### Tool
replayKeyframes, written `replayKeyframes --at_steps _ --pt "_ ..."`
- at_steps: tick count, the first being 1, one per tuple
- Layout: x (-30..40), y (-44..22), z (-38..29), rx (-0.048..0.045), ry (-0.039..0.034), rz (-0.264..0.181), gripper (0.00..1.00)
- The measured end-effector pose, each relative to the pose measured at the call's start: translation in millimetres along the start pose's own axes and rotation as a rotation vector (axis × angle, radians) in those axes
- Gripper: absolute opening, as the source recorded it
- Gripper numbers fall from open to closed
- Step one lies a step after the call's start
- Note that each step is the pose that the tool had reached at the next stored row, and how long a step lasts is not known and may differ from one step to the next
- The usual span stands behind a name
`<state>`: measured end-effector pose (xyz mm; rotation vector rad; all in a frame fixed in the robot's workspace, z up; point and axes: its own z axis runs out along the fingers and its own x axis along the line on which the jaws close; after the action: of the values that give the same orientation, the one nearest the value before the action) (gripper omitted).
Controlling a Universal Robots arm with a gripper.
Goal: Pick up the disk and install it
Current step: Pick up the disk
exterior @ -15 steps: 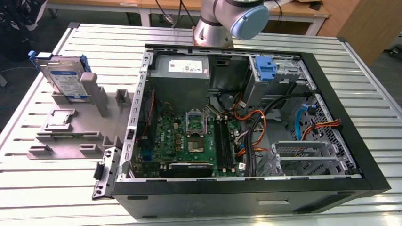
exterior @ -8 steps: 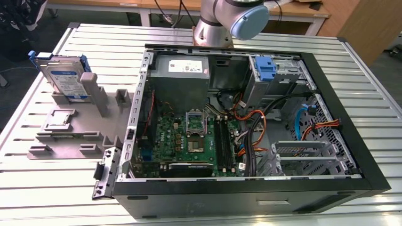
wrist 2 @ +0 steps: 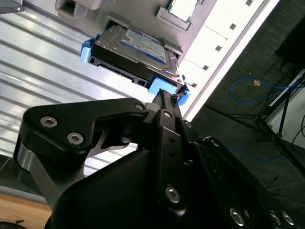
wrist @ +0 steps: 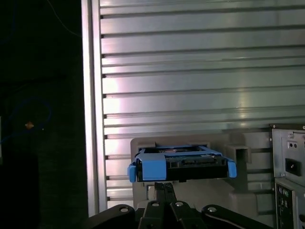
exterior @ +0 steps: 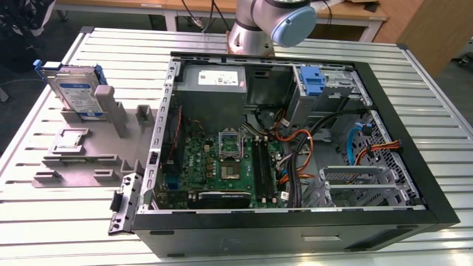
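The claw (wrist: pixel 164 186) has its fingers pressed together, holding nothing. On the ribbed metal table (exterior: pixel 59 221), an open computer case (exterior: pixel 281 230) sits nearest. Beyond it, toward the exterior view's left, the disk (exterior: pixel 74 91) stands on end in a grey holder (exterior: pixel 81 160) (long axis upward, label facing the near side). Wooden furniture (exterior: pixel 425 27) stands behind.

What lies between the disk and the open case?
Two grey holder posts rise between the disk and case, in the exterior view.
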<state>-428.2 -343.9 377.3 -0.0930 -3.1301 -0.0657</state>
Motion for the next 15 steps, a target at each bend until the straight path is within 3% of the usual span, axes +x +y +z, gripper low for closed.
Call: replayKeyframes --at_steps 15 --pt "-0.1 0.0 0.4 0.0038 0.0083 -0.233 0.1"
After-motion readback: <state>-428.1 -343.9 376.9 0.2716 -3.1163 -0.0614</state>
